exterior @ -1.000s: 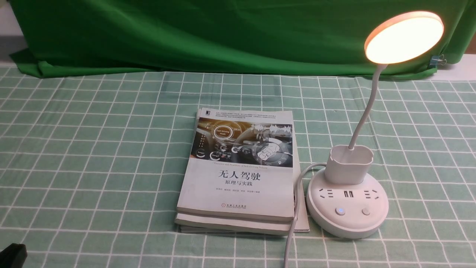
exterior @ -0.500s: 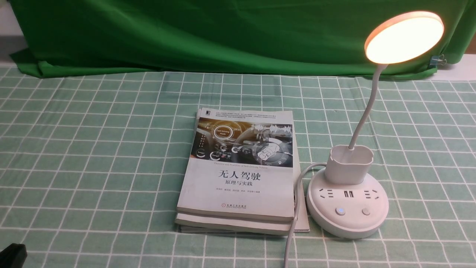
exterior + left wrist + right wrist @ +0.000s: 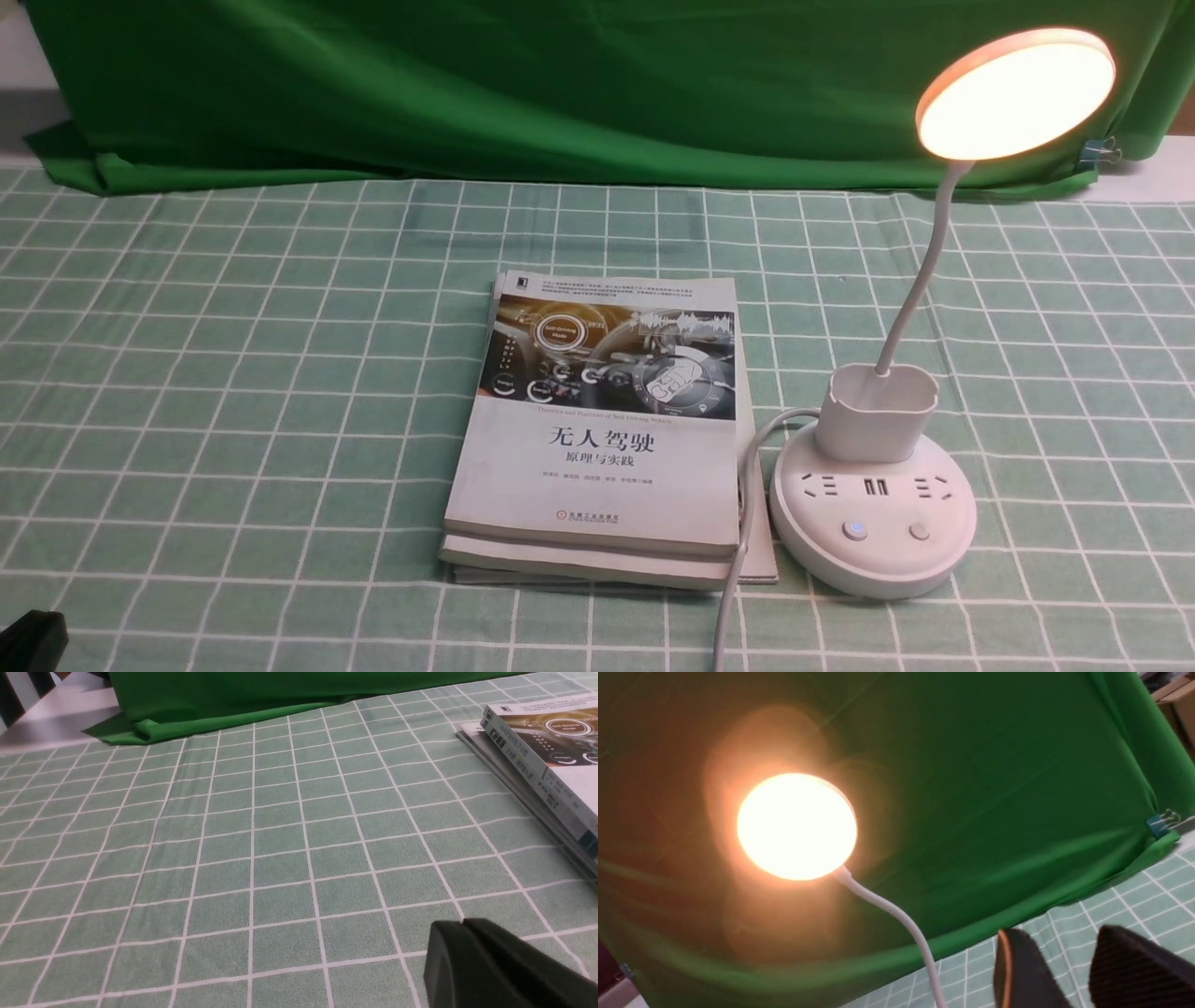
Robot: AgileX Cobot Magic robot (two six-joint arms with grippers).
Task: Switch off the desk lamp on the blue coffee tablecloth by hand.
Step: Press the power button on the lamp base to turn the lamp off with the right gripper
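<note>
On the right of the blue coffee tablecloth, the desk lamp stands lit, disc head glowing amber; stacked books lie just beside its base. Right pincer apart, left pincer together.

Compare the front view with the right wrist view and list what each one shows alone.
Front only: the stacked books, the lamp base with its two buttons and the cup holder. Right wrist only: the right hand, open. Both: the desk lamp's lit head, its neck, the green backdrop, the checked tablecloth.
</note>
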